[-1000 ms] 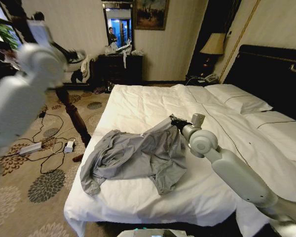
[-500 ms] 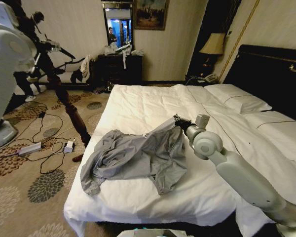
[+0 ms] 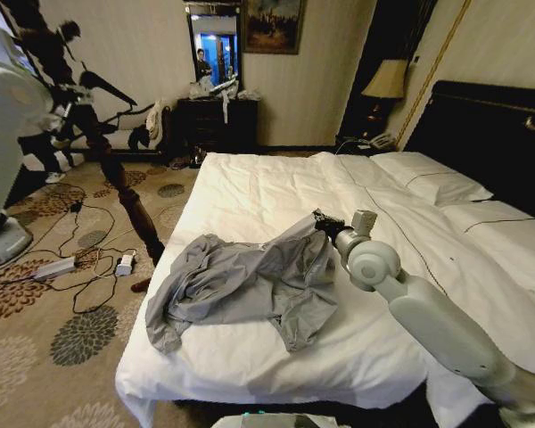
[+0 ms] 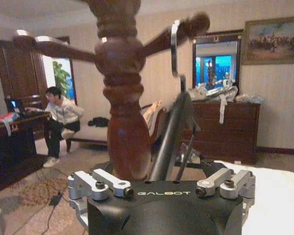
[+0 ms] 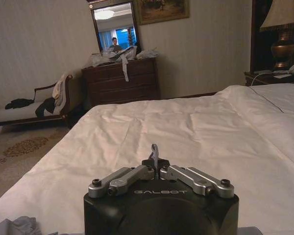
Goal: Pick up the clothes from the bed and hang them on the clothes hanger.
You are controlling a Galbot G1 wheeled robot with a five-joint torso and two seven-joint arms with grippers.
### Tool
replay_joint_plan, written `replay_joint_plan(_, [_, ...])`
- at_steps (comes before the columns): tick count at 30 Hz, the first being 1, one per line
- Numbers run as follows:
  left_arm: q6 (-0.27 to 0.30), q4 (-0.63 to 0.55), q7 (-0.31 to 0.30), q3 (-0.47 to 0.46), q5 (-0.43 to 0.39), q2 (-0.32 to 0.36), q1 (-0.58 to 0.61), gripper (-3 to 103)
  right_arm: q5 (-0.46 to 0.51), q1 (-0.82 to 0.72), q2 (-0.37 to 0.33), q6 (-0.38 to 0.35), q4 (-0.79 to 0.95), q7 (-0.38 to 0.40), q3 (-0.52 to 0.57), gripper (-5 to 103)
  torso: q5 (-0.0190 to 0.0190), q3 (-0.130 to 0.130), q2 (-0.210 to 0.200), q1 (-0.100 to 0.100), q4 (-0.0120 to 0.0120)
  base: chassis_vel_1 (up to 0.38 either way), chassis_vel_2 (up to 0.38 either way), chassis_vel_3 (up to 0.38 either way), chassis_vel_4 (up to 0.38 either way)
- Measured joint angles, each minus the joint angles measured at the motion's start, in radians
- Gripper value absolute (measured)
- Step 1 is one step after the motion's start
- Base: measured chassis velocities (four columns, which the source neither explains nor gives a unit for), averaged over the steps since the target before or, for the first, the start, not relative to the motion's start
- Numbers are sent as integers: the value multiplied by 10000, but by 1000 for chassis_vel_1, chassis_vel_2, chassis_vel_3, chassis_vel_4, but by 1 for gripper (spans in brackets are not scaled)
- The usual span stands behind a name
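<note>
Place: hotel-style bedroom.
Bed: large double bed with white duvet (image 3: 259, 192), white pillows with thin dark trim lines (image 3: 432, 183), dark headboard (image 3: 495, 134).
Bedside: brass-based table lamp with cream shade (image 3: 385, 85), pale corded telephone (image 3: 381, 141) beside it.
Far wall: dark wooden dresser (image 3: 218, 123), framed mirror (image 3: 215, 45), gilt-framed painting (image 3: 272, 24).
Floor: brown carpet with flower medallions (image 3: 85, 334), loose cables and power strip (image 3: 55, 267).
Seating: upholstered wooden-framed sofa (image 5: 24, 110) along the striped wall.

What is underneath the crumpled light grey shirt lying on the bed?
The crumpled light grey shirt lies on the bed's white duvet. The right gripper pinches its raised edge. Anything beneath the folds, a hanger included, is covered.
</note>
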Motion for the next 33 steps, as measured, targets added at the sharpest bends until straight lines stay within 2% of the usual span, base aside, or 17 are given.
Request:
replay_joint_plan(1, [-1,46,-58,-35,-5,-50,44,97,9,0,-1,6,6,0,0,0,1,0,0,1,0,0,0,0,0])
replay_joint_plan(2, [-1,46,-58,-35,-5,-50,44,97,9,0,-1,6,6,0,0,0,1,0,0,1,0,0,0,0,0])
replay_joint_plan(3, [-3,99,-97,-114,-21,-105,105,91,19,2,-17,7,16,-5,12,0,3,0,0,2,-1,0,0,0,0])
replay_joint_plan(4, [-4,112,-97,-161,-23,-122,142,91,24,2,-30,9,17,-9,29,0,2,0,-1,1,-2,0,0,0,0])
replay_joint_plan(6, [-8,99,-92,-259,-21,-126,235,81,13,-50,-52,29,-1,-51,104,0,1,0,0,0,0,0,0,0,0])
replay_joint_plan(7, [-8,99,-92,-259,-21,-126,235,81,13,-50,-52,29,-1,-51,104,0,1,0,0,0,0,0,0,0,0])
replay_joint_plan(9, [-9,39,-85,-311,-16,-116,290,70,-31,-91,-55,56,-69,-79,116,0,1,0,0,0,2,0,0,0,0])
replay_joint_plan(11, [-10,16,-90,-349,-6,-126,312,70,-52,-101,-55,66,-110,-91,118,0,1,0,0,0,2,0,0,0,0])
replay_joint_plan(12, [-13,-3,-126,-386,-5,-152,329,58,-58,-101,-54,71,-132,-99,118,0,3,0,0,0,1,0,0,0,0])
replay_joint_plan(15, [-15,-27,-153,-395,4,-169,342,53,-58,-69,-53,72,-138,-104,92,0,3,0,0,1,-2,0,0,0,0])
replay_joint_plan(19, [-19,-126,-114,-405,47,-177,396,32,-62,-1,-43,75,-139,-107,6,0,2,0,0,0,2,0,0,0,0])
replay_joint_plan(21, [-19,-147,-103,-403,84,-182,409,32,-74,5,-36,84,-140,-107,-2,0,2,0,0,0,0,0,0,0,0])
replay_joint_plan(24, [-27,-191,-60,-382,235,-190,428,18,-141,19,-25,119,-198,-112,30,0,4,0,0,1,-1,0,0,0,0])
replay_joint_plan(33, [-78,-341,233,-240,610,-181,208,18,-92,115,-99,144,-149,-112,66,0,1,0,0,0,0,0,0,0,0])
